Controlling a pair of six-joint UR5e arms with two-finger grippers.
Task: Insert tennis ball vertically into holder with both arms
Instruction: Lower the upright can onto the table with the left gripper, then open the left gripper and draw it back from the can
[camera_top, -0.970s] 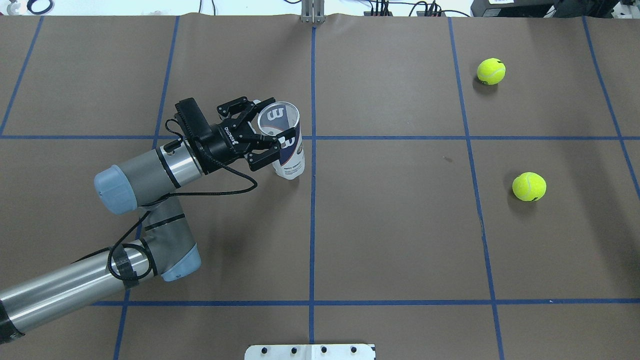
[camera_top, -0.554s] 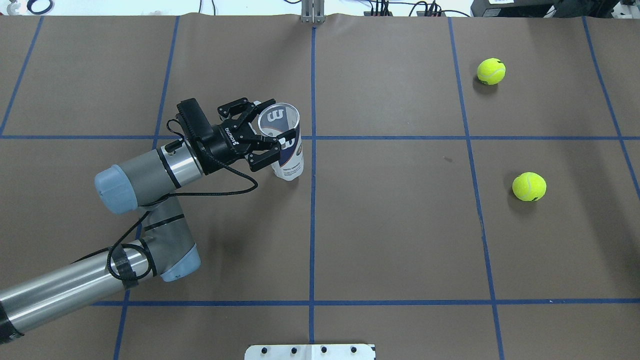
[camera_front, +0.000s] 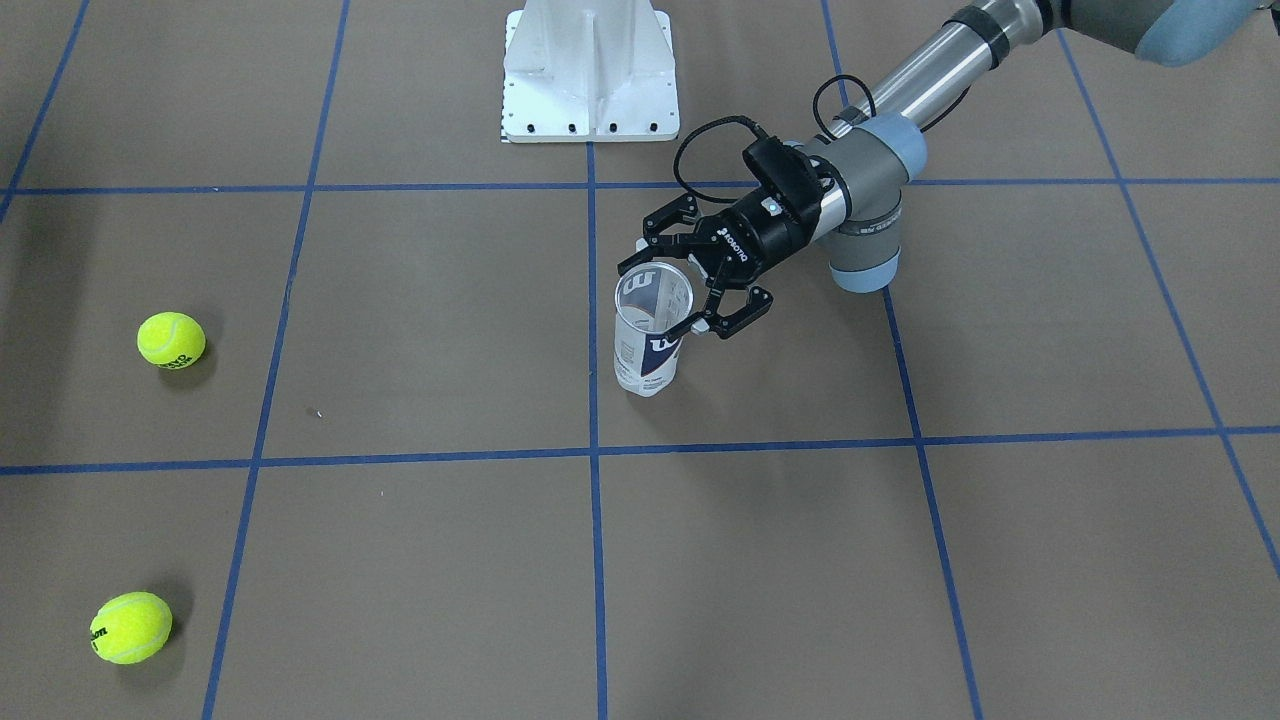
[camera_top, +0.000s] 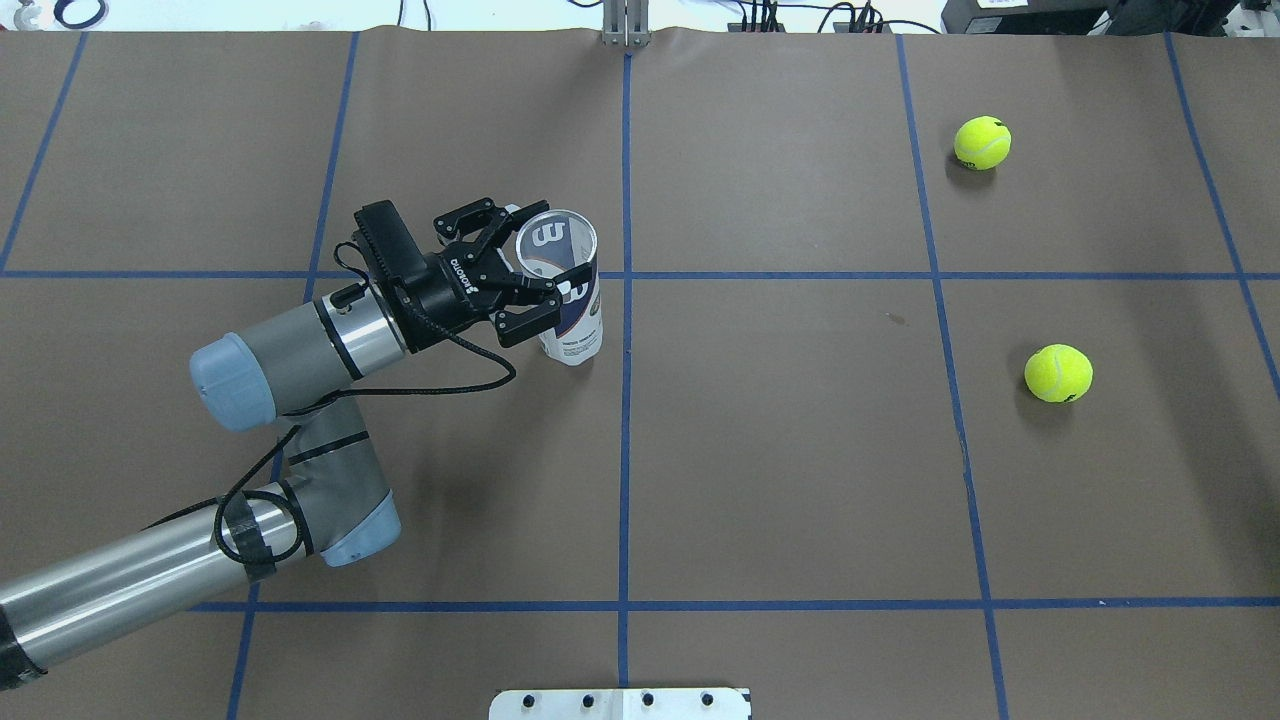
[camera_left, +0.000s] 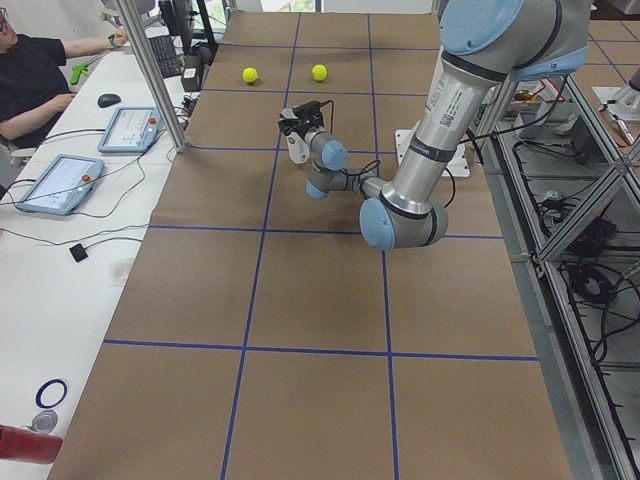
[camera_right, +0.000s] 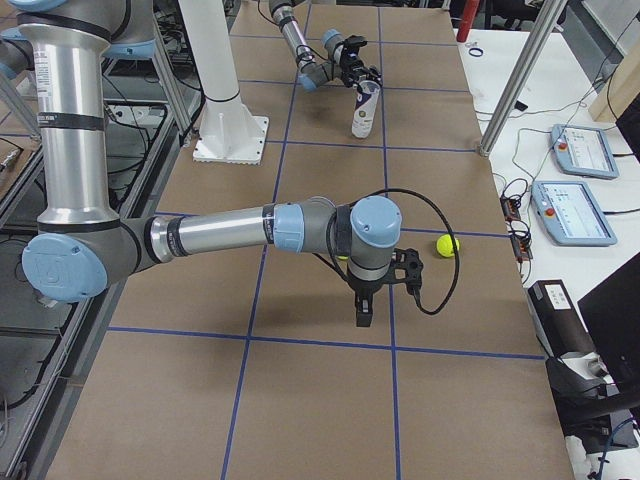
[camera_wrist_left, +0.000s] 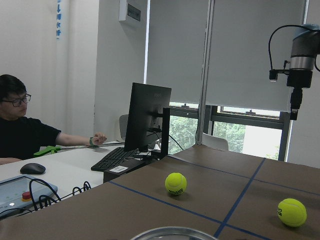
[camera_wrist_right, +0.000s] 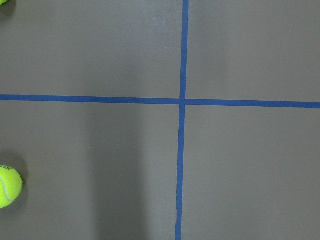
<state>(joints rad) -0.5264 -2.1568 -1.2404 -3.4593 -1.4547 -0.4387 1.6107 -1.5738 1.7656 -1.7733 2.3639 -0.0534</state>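
The holder (camera_top: 572, 318), a clear tube with a silver rim and a navy-and-white label, stands nearly upright just left of the centre tape line. My left gripper (camera_top: 535, 262) comes in from the side and is opening around the holder (camera_front: 650, 345) just below its open rim. No ball shows inside it. Two tennis balls lie far to the right, one at the back (camera_top: 982, 142) and one nearer (camera_top: 1058, 373). My right gripper (camera_right: 362, 312) hangs point-down above the table near the balls; I cannot tell whether it is open or shut. One ball (camera_wrist_right: 7, 186) sits at the right wrist view's left edge.
The white pedestal base (camera_front: 590, 70) is at the robot's edge of the table. A seated person (camera_left: 30, 80) and tablets (camera_left: 60, 183) are at a side table beyond the far edge. Blue tape lines (camera_top: 625, 450) grid the brown paper.
The holder has swung slightly closer to upright, its base shifting a little left. The balls have not moved.
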